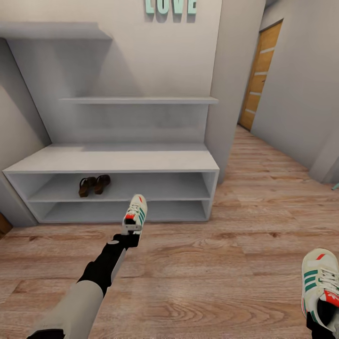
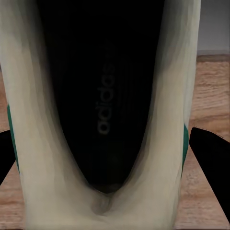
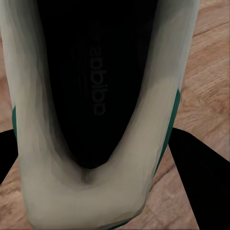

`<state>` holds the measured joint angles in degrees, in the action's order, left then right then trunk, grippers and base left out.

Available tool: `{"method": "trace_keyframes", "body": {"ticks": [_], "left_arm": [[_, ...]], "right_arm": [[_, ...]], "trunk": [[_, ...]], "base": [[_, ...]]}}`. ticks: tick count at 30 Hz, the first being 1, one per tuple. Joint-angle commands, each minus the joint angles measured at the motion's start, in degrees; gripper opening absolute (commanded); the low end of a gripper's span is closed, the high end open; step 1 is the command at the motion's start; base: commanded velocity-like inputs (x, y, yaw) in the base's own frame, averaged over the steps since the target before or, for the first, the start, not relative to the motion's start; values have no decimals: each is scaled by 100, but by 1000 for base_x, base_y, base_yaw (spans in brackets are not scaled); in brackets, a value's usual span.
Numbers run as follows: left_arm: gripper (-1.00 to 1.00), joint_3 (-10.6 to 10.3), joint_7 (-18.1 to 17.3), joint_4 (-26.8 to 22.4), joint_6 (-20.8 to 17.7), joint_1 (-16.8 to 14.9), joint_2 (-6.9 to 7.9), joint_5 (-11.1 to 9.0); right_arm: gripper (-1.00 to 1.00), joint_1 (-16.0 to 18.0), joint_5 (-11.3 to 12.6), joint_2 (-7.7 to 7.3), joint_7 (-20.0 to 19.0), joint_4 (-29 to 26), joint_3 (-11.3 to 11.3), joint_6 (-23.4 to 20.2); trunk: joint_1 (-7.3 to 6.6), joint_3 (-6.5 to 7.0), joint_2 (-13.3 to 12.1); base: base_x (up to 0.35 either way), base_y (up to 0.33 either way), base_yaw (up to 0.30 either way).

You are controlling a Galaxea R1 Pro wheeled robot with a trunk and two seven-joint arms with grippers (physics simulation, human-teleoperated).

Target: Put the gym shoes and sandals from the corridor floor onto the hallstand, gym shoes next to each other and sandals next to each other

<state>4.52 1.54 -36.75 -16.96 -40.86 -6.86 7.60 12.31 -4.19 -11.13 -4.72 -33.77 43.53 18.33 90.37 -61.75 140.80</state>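
While two brown sandals [image 1: 93,184] sit side by side in the upper slot of the hallstand [image 1: 117,160], the left end effector [image 1: 132,229] grips one gym shoe [image 1: 136,212] by the heel before the rack. Right end effector [image 1: 325,314] clasps the second gym shoe [image 1: 319,280] above the corridor floor [image 1: 212,273].

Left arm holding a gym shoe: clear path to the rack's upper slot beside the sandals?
Probably yes. The left gripper holds a gym shoe right in front of the hallstand, and the upper slot lies open to the right of the sandals. Nothing stands between them on the corridor floor.
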Motion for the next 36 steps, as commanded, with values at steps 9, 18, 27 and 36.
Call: {"method": "trace_keyframes", "body": {"ticks": [9, 18, 27, 36], "left_arm": [[-100, 11, -13, 8, -27, -1, -5, 58], [-100, 38, -13, 23, -20, -1, 5, 59], [-100, 28, -6, 14, 96, 7, 18, 93], [-100, 10, -5, 26, 113, 8, 18, 101]], "right_arm": [[-100, 8, -42, 5, -46, 3, 50, 21], [-100, 8, -41, -5, -47, 2, 57, 20], [-100, 8, -35, -88, -38, 1, 84, 22], [-100, 8, -38, -91, -38, 2, 83, 28]], "trunk": [[139, -251, 248], [162, -532, 260], [162, -601, 260], [162, -606, 260]], "base": [[0, 0, 0], [0, 0, 0], [0, 0, 0], [143, -30, 0]]}}
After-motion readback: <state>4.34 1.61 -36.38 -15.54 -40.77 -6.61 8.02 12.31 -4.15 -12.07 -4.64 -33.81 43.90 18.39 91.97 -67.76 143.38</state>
